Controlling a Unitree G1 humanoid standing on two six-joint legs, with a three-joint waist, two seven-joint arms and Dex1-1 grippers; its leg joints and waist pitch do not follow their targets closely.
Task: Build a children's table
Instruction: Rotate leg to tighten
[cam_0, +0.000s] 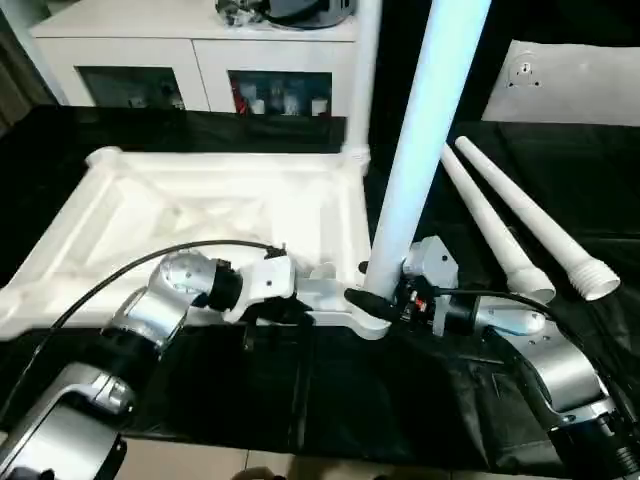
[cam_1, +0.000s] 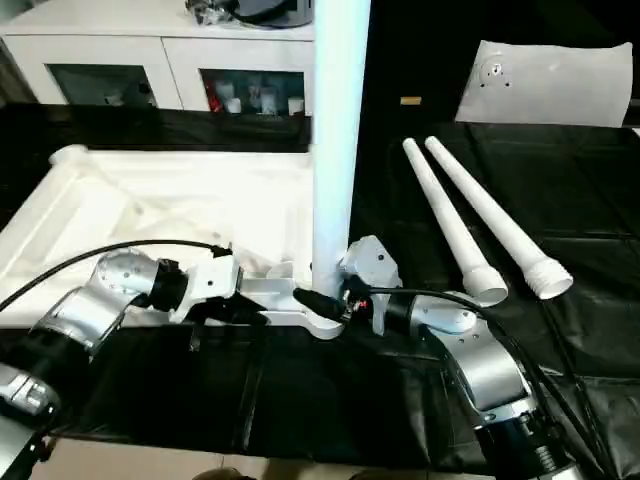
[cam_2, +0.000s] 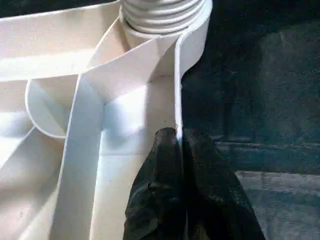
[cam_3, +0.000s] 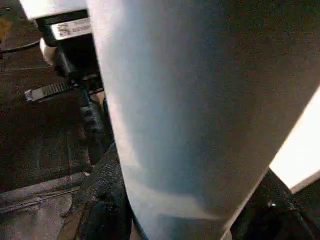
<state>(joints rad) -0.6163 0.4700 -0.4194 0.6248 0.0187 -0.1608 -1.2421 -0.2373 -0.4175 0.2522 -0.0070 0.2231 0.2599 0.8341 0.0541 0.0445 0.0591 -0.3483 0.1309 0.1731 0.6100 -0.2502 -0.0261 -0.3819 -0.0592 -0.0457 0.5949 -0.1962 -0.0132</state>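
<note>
You are working on the near right corner of the tabletop (cam_0: 215, 215), which is lying ribbed side up on the black-draped work surface (cam_0: 330, 400). One leg (cam_0: 420, 140) is standing upright in that corner's socket (cam_2: 165, 20), and your right gripper (cam_0: 385, 297) is grasping it low down, just above the socket, with one black finger wrapping around its base. Your left gripper (cam_2: 177, 145) is clenched on the thin rim wall of the tabletop just beside that socket, bracing the top while the leg is being seated.

In the left wrist view the leg's ribbed end is sitting inside the socket, though from that angle it is hard to say whether it is fully home. My reading is that you are partway through fixing the second leg: the next move probably calls for turning or pressing the leg down until it is seated, while the left gripper is holding the top from shifting, and only then letting go.

Counting what you are seeing:
- One tabletop.
- Four legs in all: the one you are holding, another leg (cam_0: 362, 75) already standing in the far right corner, and two spare legs (cam_0: 520, 225) lying side by side on the cloth to your right, well apart from the top.
- Two corner sockets are waiting empty on the left side, the far one (cam_0: 103, 156) plainly showing.

Behind the table a white cabinet (cam_0: 200, 55) with glass doors is standing, and a flat white board (cam_0: 570, 85) is lying at the far right.
</note>
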